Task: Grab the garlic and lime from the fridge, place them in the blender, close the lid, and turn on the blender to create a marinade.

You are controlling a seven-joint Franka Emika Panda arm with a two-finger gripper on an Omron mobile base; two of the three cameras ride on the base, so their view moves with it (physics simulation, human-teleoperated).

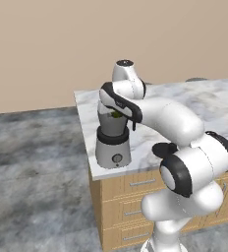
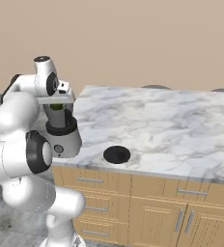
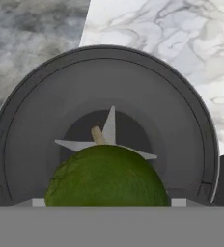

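Directly over the blender (image 1: 113, 142) jar, jaws spread wide around the lime (image 3: 107, 176), garlic (image 3: 97, 135) below.

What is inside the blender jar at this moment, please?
In the hand view, silver blades lie at the blender jar's bottom. The lime, close to the camera, covers the rest.
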